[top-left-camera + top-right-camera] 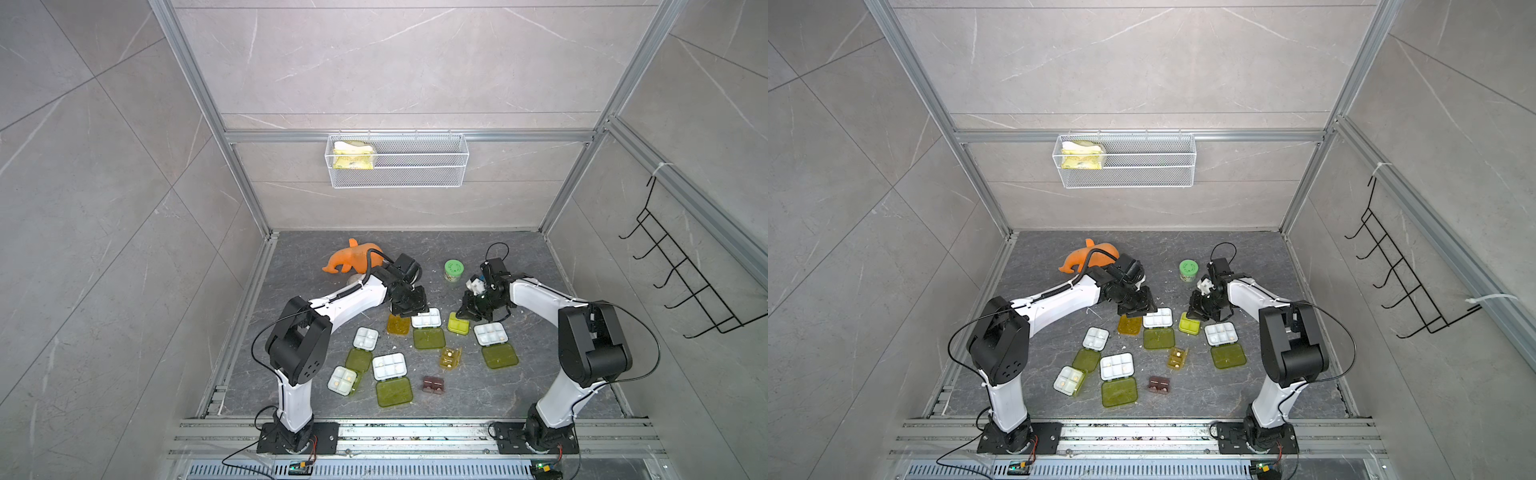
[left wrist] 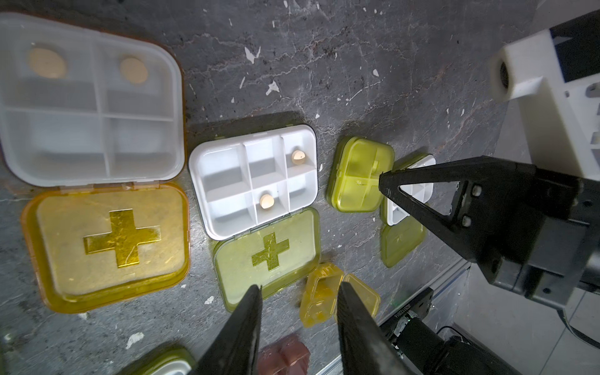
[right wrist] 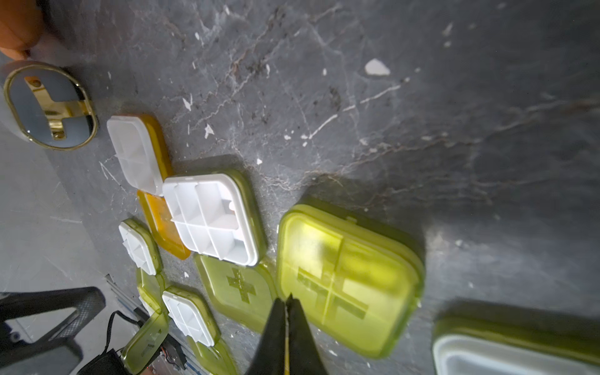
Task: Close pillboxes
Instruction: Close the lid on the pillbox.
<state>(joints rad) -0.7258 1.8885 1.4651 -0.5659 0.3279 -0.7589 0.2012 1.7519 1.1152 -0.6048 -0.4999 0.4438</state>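
Yellow-green plastic with the lid pressed flat: one closed pillbox [image 1: 458,323] sits just toward one o'clock of the middle of the table [image 1: 519,395], taking twelve as the back wall. My right gripper [image 3: 287,300] hangs at that box's edge with its fingers pinched to a hairline slit and nothing between them. I cannot tell whether it touches the lid.

Just beside the closed pillbox, at its nine o'clock, a six-cell pillbox [image 1: 426,318] lies open, its white tray toward twelve and its lid flat toward six. I see two pills in it from the left wrist view.

Further toward nine is the orange-lidded pillbox [image 2: 87,100], also open. Its tray is hidden in both top views under my left gripper [image 2: 300,285], which hovers over the table with its fingers moderately apart and empty.

The small amber box [image 1: 451,358] gapes open near the centre. At three o'clock the right-hand six-cell box [image 1: 490,333] is open. Between seven and eight, a four-cell box [image 1: 365,337], a larger six-cell box [image 1: 389,366] and a corner four-cell box [image 1: 343,380] are all open.

A green-lidded jar [image 1: 452,270] stands at twelve.
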